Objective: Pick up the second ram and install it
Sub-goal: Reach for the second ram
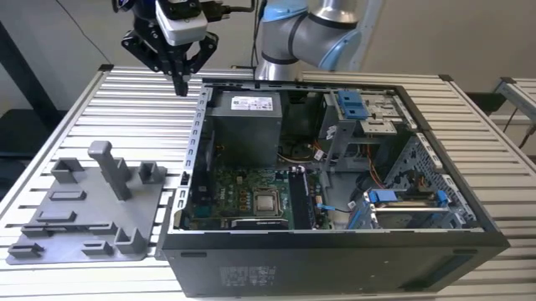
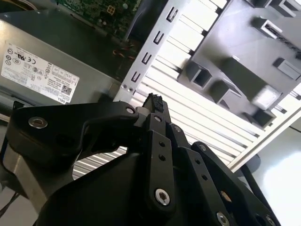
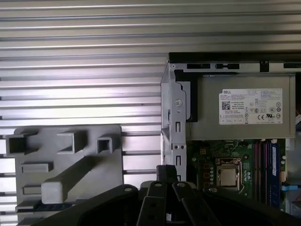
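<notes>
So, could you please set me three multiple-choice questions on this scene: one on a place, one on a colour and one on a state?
1. Where is the gripper in relation to the computer case in the exterior view?
A. Inside it, over the processor socket
B. Outside it, on the exterior view's left, above the slatted table
C. Beyond it, on the exterior view's right

2. What colour are the drive clips inside the case?
A. Red
B. Yellow
C. Bright blue

3. How is the gripper set?
A. Shut, tips together
B. Spread wide open
C. Clamped on the power supply

Answers:
1 B: it hangs over bare slats beside the case's wall.
2 C: the clips stand out bright blue against the grey metal.
3 A: the tips meet at a point in the exterior view and in both wrist views.
</notes>
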### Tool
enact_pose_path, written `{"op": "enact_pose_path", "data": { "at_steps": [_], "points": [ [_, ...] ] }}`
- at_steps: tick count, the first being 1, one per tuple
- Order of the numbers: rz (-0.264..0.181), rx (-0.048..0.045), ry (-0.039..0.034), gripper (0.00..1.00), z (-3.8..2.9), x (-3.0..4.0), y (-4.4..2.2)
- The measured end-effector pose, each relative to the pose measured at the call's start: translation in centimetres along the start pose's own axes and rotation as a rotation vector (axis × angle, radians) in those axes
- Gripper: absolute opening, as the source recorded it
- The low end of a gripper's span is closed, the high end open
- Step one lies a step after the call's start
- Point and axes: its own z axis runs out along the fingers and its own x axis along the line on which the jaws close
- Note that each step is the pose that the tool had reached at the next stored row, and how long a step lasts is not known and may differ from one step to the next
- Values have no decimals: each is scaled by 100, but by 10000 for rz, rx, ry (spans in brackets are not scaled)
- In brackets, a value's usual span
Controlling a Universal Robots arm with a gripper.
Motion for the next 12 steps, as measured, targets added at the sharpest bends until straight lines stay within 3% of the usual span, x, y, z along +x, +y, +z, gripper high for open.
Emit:
{"op": "enact_pose_path", "data": {
  "at_steps": [12],
  "points": [
    [-59,-1,2,11,-4,194,-9]
  ]
}}
